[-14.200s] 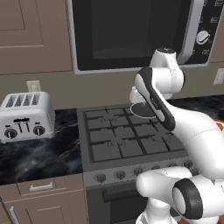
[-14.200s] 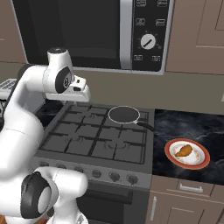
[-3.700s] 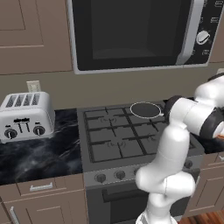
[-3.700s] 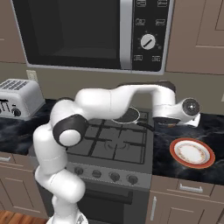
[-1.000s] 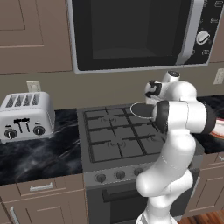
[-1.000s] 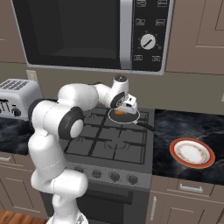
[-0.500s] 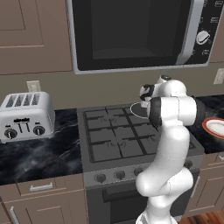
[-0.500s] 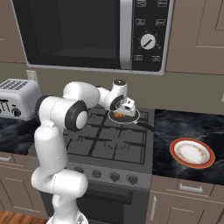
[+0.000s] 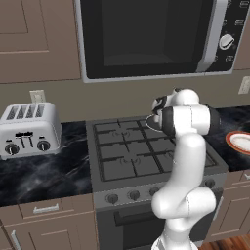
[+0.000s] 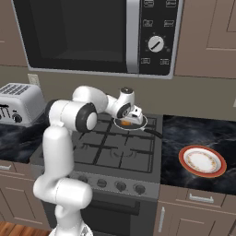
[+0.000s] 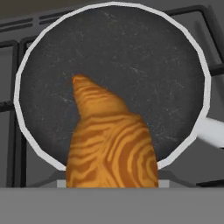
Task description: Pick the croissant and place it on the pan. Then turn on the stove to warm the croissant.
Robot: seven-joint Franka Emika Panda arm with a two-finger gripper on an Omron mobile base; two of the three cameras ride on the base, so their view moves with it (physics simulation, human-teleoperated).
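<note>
Grey stove (image 10: pixel 115 147) back burner, dark pan (image 11: pixel 131 65) under croissant (image 11: pixel 111 144), jaws pinching croissant just above pan

pan (image 10: pixel 131 122) on stove (image 10: pixel 110 147), rear burner at 1 o'clock | croissant (image 10: pixel 125 123) over pan | toaster (image 9: pixel 28 130) at stove's 9 o'clock | plate (image 10: pixel 202 161) at 3 o'clock | microwave (image 10: pixel 99 34) above, 12 o'clock

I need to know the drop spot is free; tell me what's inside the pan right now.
Inside the pan, bare dark surface. The croissant hangs over its near part and covers the floor beneath, so contact cannot be judged. The gripper is above it.
</note>
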